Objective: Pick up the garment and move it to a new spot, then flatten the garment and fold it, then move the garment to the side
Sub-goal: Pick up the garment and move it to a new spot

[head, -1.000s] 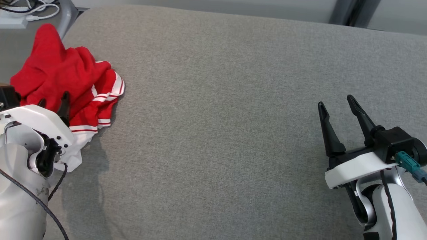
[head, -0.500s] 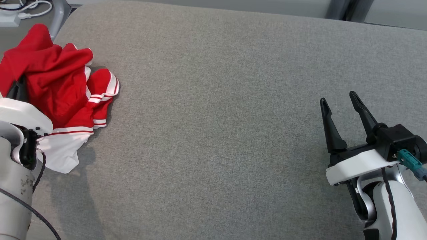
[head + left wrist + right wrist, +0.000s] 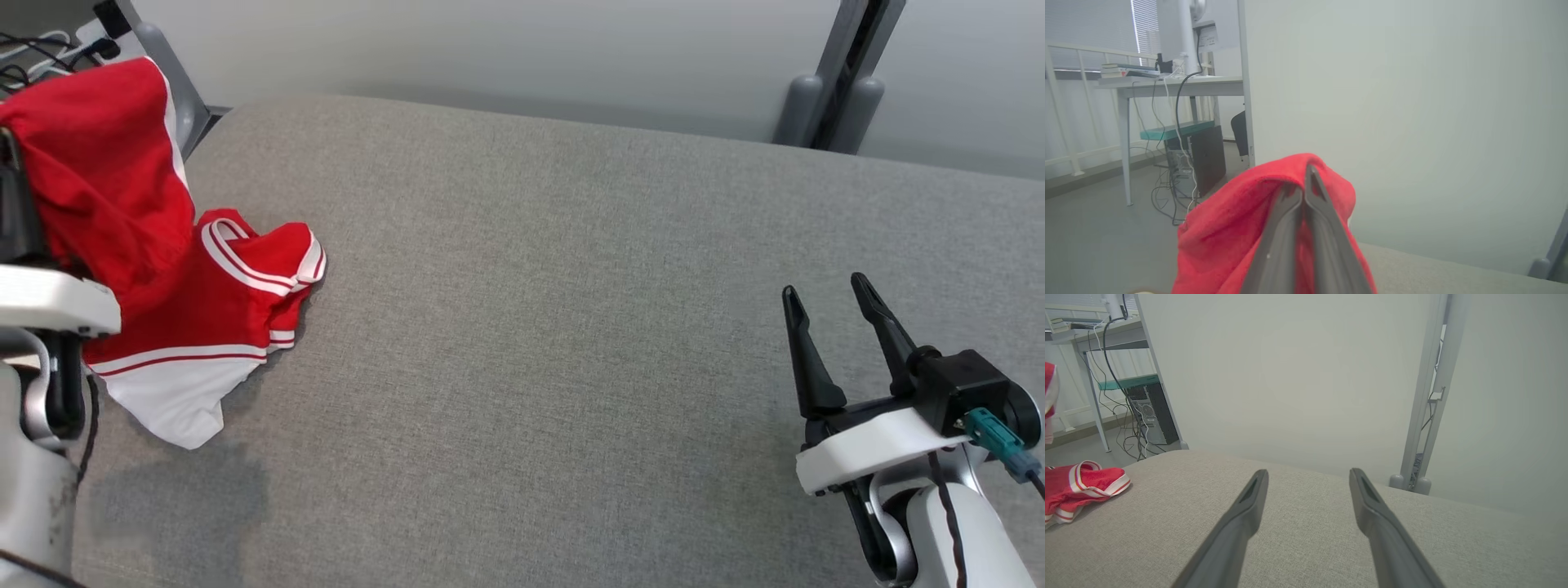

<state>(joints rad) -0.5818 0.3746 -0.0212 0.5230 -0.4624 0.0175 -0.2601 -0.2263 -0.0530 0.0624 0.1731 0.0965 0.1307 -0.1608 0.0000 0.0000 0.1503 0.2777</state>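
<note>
1. Left wrist view: the left hand [image 3: 1303,179] was clenched on the red, white-striped fabric garment [image 3: 1220,232], holding its top aloft.
2. Its lower end lay at the left of the grey fabric tabletop [image 3: 571,327]; the released right hand [image 3: 823,284] stood well apart.

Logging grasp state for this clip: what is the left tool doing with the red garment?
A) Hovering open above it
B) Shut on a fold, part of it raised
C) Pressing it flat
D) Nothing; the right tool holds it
B: in the left wrist view the left tool is shut on the garment, whose sleeve lies on the grey surface; the right tool is open, far off.
</note>
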